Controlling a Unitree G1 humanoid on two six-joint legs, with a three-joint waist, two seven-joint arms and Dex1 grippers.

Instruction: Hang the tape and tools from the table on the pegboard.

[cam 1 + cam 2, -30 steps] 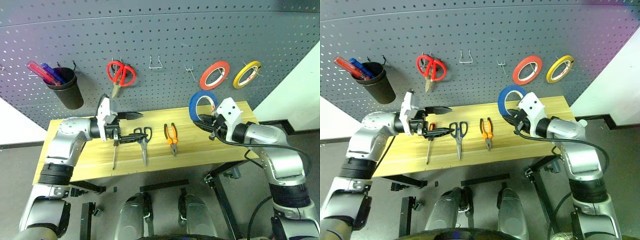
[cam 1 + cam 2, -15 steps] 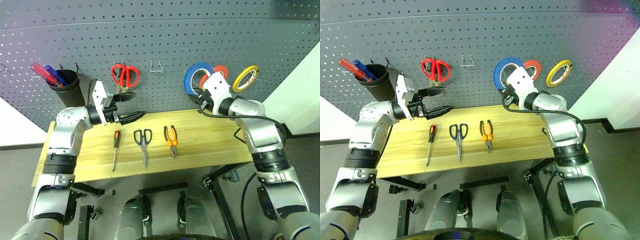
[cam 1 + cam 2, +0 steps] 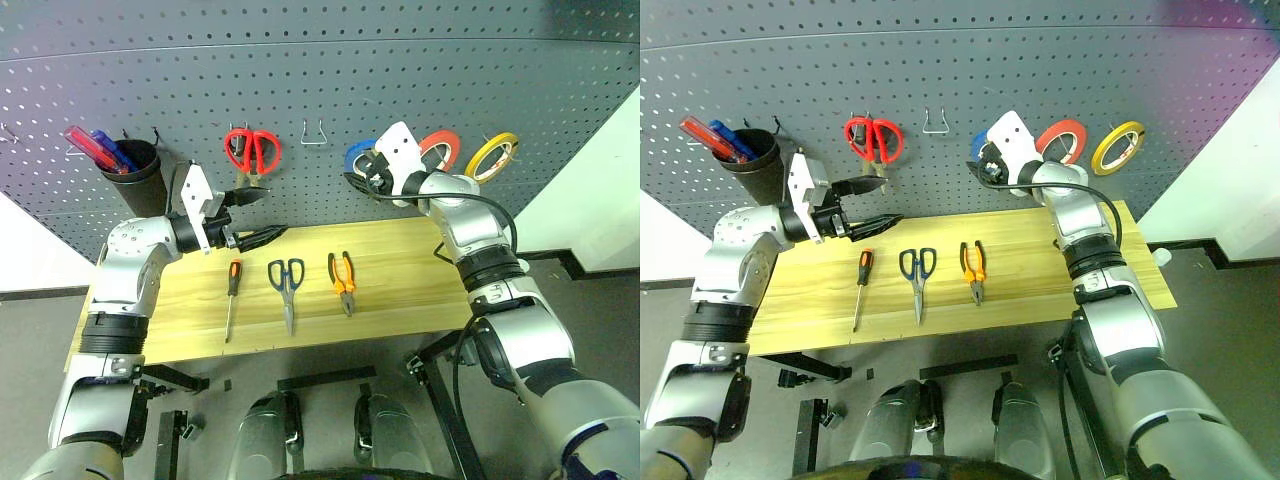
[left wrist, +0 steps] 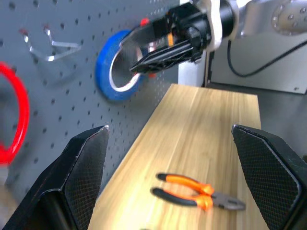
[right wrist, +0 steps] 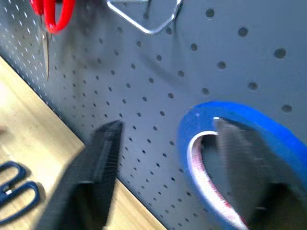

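While the blue tape roll (image 4: 116, 67) sits flat against the pegboard (image 3: 330, 90) at upper centre, the right claw (image 5: 163, 163) is spread, one finger through its hole. Left claw (image 3: 250, 215) gapes empty. Screwdriver (image 3: 231, 297), scissors (image 3: 287, 285) and pliers (image 3: 343, 280) lie on the desk (image 3: 400, 290).

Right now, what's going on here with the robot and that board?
The robot is hanging things from the table on the pegboard. Its right gripper is at the board with the blue tape, jaws apart, one finger through the roll. Whether the roll sits on a hook can't be seen. The left gripper is open and empty above the table. The screwdriver, scissors and pliers lie on the table.
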